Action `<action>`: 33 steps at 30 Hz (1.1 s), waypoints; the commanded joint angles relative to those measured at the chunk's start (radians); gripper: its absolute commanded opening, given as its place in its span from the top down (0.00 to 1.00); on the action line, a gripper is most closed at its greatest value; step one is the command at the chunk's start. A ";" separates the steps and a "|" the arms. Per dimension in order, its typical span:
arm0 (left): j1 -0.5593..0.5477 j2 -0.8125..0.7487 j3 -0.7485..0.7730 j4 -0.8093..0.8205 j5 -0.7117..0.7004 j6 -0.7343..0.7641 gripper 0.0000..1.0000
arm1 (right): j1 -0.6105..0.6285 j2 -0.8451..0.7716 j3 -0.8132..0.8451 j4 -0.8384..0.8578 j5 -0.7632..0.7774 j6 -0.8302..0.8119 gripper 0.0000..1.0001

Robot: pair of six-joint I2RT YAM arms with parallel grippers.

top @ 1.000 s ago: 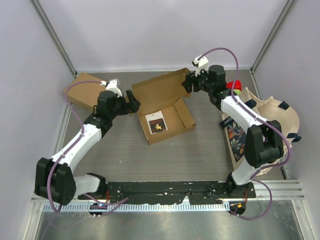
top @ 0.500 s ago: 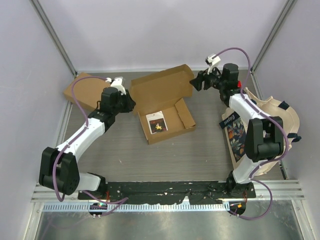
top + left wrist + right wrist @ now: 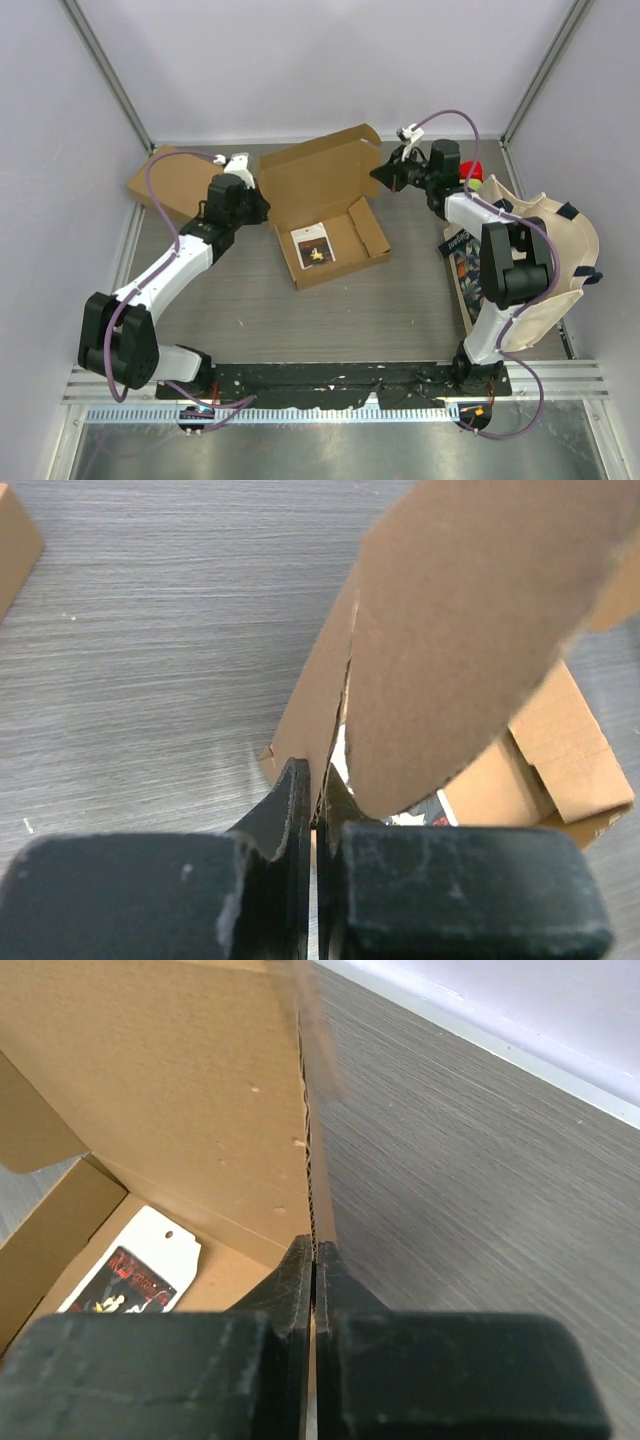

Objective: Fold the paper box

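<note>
The paper box [image 3: 335,240] is a brown cardboard mailer lying open mid-table, its lid [image 3: 320,175] standing up at the back. A white card with a star picture [image 3: 315,245] lies in the tray. My left gripper [image 3: 262,208] is shut on the lid's left edge; in the left wrist view the cardboard flap [image 3: 470,630] rises from between the closed fingers [image 3: 318,780]. My right gripper [image 3: 380,172] is shut on the lid's right edge. The right wrist view shows the corrugated edge [image 3: 310,1160] pinched between the fingers [image 3: 313,1250], with the card [image 3: 130,1270] below left.
A second flat cardboard box [image 3: 165,180] lies at the back left. A cream bag [image 3: 555,240] and a printed book [image 3: 465,265] sit at the right edge, with a red object [image 3: 470,170] behind the right arm. Grey walls enclose the table.
Both grippers have closed on the lid's side edges. The right gripper pulled away, then came back to the lid's right corner. The lid leans slightly further back.
</note>
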 commanded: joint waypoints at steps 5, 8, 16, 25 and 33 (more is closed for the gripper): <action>-0.123 0.003 -0.027 0.281 -0.455 -0.172 1.00 | 0.271 -0.246 -0.267 0.284 0.715 0.038 0.99; -0.136 0.025 -0.052 0.372 -0.522 -0.216 1.00 | 0.348 -0.263 -0.320 0.354 1.004 0.076 0.99; -0.163 0.057 -0.113 0.458 -0.507 -0.223 1.00 | 0.492 -0.241 -0.383 0.372 1.442 0.283 0.99; -0.163 -0.015 -0.237 0.472 -0.447 -0.175 1.00 | 0.620 -0.204 -0.429 0.417 1.729 0.334 0.99; -0.163 -0.058 -0.323 0.511 -0.378 -0.186 1.00 | 0.713 -0.146 -0.572 0.730 1.771 0.215 0.99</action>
